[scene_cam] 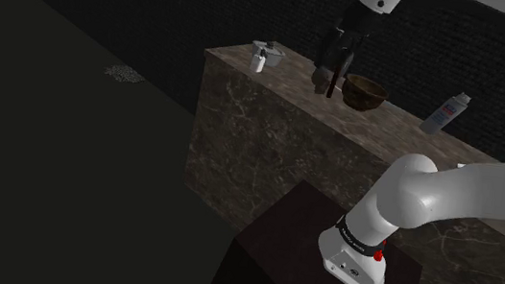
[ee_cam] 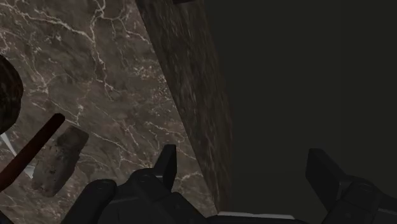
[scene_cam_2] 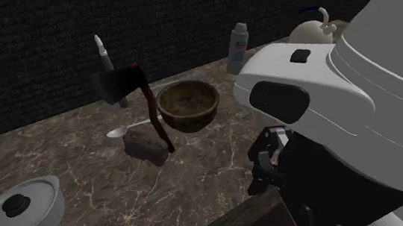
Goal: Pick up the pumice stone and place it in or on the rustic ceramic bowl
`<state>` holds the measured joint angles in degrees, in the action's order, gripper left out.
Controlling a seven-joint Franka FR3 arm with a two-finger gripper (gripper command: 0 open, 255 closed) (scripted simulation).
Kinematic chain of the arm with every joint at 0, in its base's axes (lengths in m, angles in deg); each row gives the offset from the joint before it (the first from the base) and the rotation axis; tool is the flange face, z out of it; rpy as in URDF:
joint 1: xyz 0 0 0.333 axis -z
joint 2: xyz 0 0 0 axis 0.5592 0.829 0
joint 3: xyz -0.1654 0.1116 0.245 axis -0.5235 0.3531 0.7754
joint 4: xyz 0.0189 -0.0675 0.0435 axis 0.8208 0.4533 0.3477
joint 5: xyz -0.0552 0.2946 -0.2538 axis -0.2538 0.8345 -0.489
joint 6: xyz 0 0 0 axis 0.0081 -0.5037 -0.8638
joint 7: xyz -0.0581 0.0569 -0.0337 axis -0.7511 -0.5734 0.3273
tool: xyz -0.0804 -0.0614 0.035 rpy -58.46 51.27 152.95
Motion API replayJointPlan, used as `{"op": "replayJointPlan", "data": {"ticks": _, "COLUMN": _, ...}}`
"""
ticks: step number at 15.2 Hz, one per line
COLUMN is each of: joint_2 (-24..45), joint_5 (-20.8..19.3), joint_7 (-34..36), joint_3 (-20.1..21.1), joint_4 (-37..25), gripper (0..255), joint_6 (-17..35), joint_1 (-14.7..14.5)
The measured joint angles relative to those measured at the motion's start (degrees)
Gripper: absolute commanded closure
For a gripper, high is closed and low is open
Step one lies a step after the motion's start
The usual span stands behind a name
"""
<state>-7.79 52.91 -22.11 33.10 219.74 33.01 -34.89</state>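
The pumice stone (scene_cam_2: pixel 145 146) lies flat on the marble counter (scene_cam_2: pixel 85 175), just near and left of the brown bowl (scene_cam_2: pixel 187 106) in the second exterior view. The handle of a hatchet (scene_cam_2: pixel 155 116) crosses the stone's right end, and a spoon (scene_cam_2: pixel 125 129) lies just beyond it. The gripper (ee_cam: pixel 242 153) hangs over the counter's edge, jaws wide with nothing between them, the stone off to one side. A lidded pot (scene_cam_2: pixel 20 213) sits near left, and a spray bottle (scene_cam_2: pixel 238 47) stands far right.
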Motion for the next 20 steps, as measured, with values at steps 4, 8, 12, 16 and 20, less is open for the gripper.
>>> {"op": "replayJointPlan", "data": {"ticks": 4, "joint_2": 2.66, "joint_5": -0.92, "joint_7": -0.63, "joint_3": -2.09, "joint_4": -0.77, "gripper": 0, "joint_6": 1.62, "joint_1": 1.29}}
{"op": "replayJointPlan", "data": {"ticks": 8, "joint_2": 7.95, "joint_5": -2.07, "joint_7": -1.47, "joint_3": -5.63, "joint_4": -3.04, "gripper": 0, "joint_6": 4.21, "joint_1": 3.37}}
{"op": "replayJointPlan", "data": {"ticks": 12, "joint_2": 13.3, "joint_5": -2.88, "joint_7": -2.52, "joint_3": -9.45, "joint_4": -5.0, "gripper": 0, "joint_6": 7.16, "joint_1": 5.33}}
{"op": "replayJointPlan", "data": {"ticks": 16, "joint_2": 19.03, "joint_5": -3.05, "joint_7": -3.9, "joint_3": -13.33, "joint_4": -8.3, "gripper": 0, "joint_6": 9.12, "joint_1": 7.08}}
{"op": "replayJointPlan", "data": {"ticks": 20, "joint_2": 25.53, "joint_5": -2.34, "joint_7": -5.31, "joint_3": -17.17, "joint_4": -11.88, "gripper": 0, "joint_6": 11.43, "joint_1": 8.54}}
